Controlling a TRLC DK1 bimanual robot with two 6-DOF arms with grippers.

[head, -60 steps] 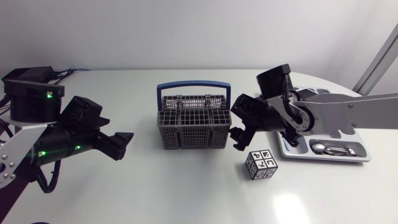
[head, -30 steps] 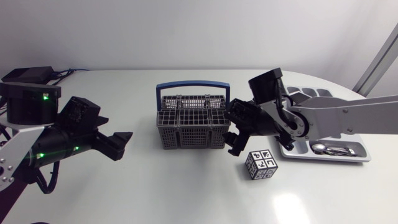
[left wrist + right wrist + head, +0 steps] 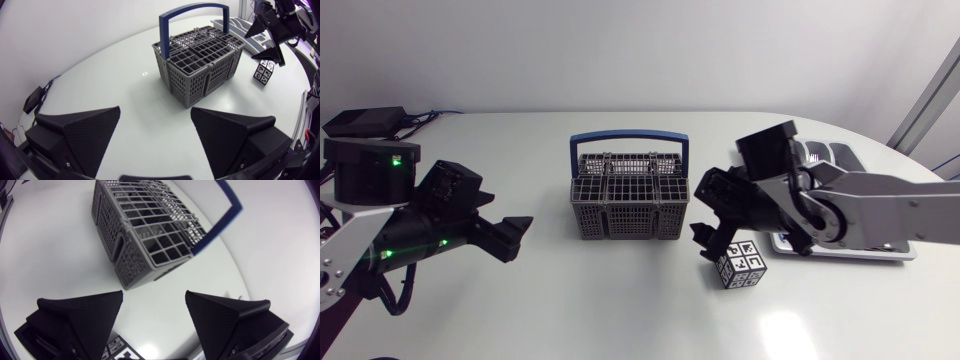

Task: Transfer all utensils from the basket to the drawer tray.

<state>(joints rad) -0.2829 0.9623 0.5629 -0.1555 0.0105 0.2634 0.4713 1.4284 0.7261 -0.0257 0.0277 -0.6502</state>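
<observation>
- Now you see the basket (image 3: 628,195) standing upright at the middle of the table. Its long axis runs across from left to right, and its blue handle (image 3: 628,137) arches along this same axis.
- The drawer tray (image 3: 830,153) lies to the right of the basket, mostly hidden behind the right arm.
- The left gripper (image 3: 155,117) points slantwise down toward the basket, well apart from it. Its fingers are spread and hold nothing.
- The right gripper (image 3: 154,296) tilts down just beside the basket's right end, near a marker cube (image 3: 740,265). Its fingers also stand apart, with nothing between them.
</observation>
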